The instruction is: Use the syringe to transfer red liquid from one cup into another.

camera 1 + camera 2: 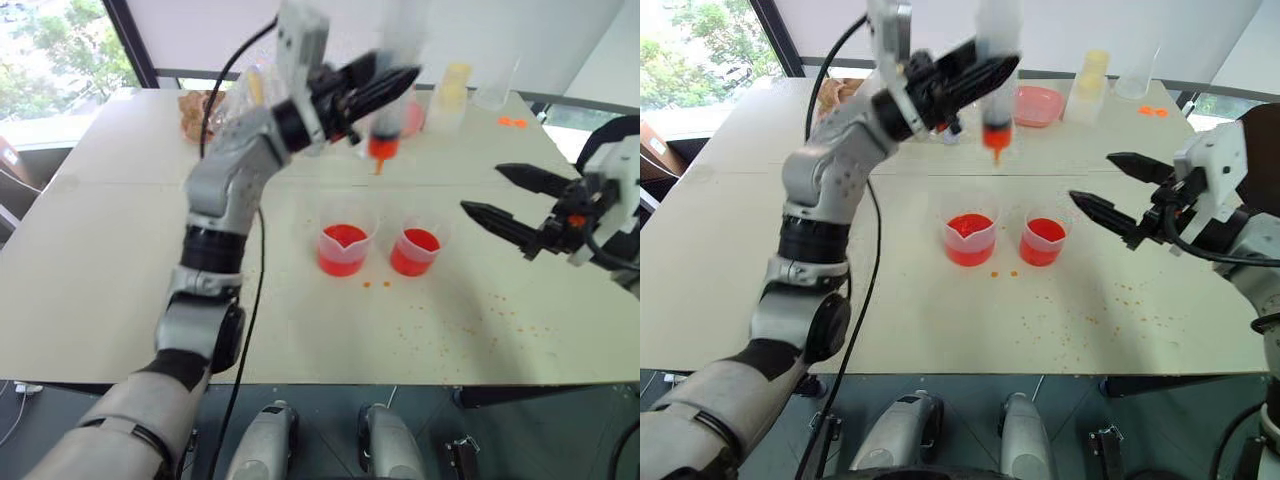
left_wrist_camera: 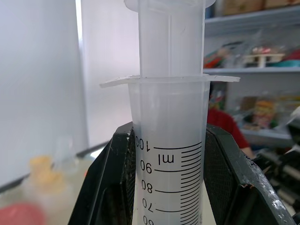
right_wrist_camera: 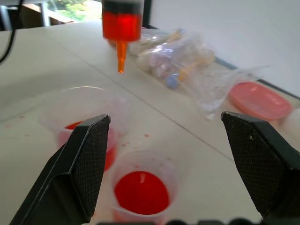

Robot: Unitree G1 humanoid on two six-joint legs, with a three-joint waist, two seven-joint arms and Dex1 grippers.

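Observation:
My left gripper (image 1: 395,88) is shut on the syringe (image 1: 997,100), holding it upright in the air behind the two cups. The jaws clamp the barrel (image 2: 171,154) just below its flange, around the upper scale marks. Red liquid (image 3: 122,26) fills the barrel's lowest part above the orange tip. On the table stand two clear cups, the left cup (image 1: 343,245) and the right cup (image 1: 415,248), each with red liquid at the bottom. My right gripper (image 1: 482,188) hangs open to the right of the cups, holding nothing.
A pink dish (image 1: 1038,105), a yellowish bottle (image 1: 452,95) and a clear beaker (image 1: 495,85) stand at the table's far side. Plastic bags (image 3: 183,61) lie behind the cups. Orange droplets (image 1: 480,320) speckle the table near the front right.

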